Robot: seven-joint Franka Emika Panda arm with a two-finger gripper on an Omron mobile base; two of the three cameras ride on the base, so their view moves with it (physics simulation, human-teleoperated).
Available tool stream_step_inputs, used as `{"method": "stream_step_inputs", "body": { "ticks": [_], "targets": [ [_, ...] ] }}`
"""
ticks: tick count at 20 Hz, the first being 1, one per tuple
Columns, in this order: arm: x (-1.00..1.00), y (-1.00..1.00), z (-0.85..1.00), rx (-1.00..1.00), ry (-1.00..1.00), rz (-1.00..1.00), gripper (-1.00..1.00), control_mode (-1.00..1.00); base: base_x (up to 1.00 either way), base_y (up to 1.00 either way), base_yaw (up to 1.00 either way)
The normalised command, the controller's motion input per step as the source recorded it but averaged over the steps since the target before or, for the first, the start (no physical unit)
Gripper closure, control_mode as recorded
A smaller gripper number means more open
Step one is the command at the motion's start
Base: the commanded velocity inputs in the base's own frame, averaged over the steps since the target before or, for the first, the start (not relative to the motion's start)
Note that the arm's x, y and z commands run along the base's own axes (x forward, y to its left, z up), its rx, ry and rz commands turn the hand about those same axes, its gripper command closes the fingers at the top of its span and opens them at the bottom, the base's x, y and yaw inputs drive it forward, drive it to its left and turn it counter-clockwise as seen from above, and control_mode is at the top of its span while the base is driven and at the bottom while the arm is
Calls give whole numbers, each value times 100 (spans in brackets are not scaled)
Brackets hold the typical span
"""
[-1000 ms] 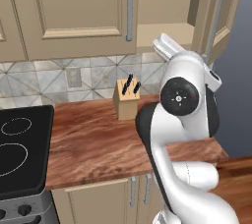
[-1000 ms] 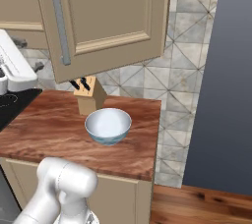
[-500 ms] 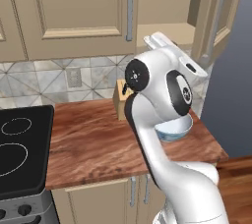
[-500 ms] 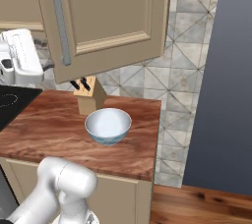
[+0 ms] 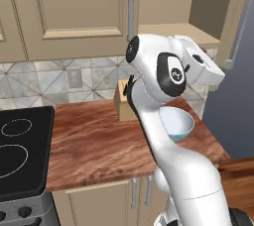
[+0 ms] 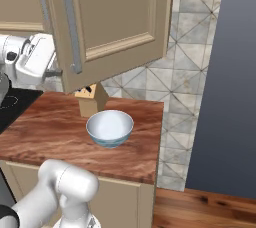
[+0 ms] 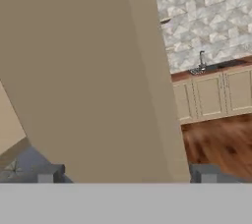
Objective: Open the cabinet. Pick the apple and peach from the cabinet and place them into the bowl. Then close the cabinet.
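Base views flank arm, share bowl (image 5: 174, 123)

The glossy white, rounded robot arm (image 5: 163, 136) had round black joint caps and a boxy white wrist.

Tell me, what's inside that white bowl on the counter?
Nothing that can be seen: the bowl shows a bare white inside from the right base view. In the left base view the robot's arm covers part of the bowl's rim, so that edge stays hidden there.
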Motion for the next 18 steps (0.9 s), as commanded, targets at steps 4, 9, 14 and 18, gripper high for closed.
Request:
{"method": "stream_step_inputs", "body": {
  "ticks": [4, 9, 14, 18],
  "targets": [
    [0, -100, -36, 0, 3, -29, -100, -100, 0, 0, 0],
    [0, -100, -29, 0, 0, -25, -100, -100, 0, 0, 0],
    [-7, -97, -15, 1, 0, -18, -100, -100, 0, 0, 0],
    [-99, 18, -18, -12, -2, 14, -100, -100, 0, 0, 0]
  ]
}}
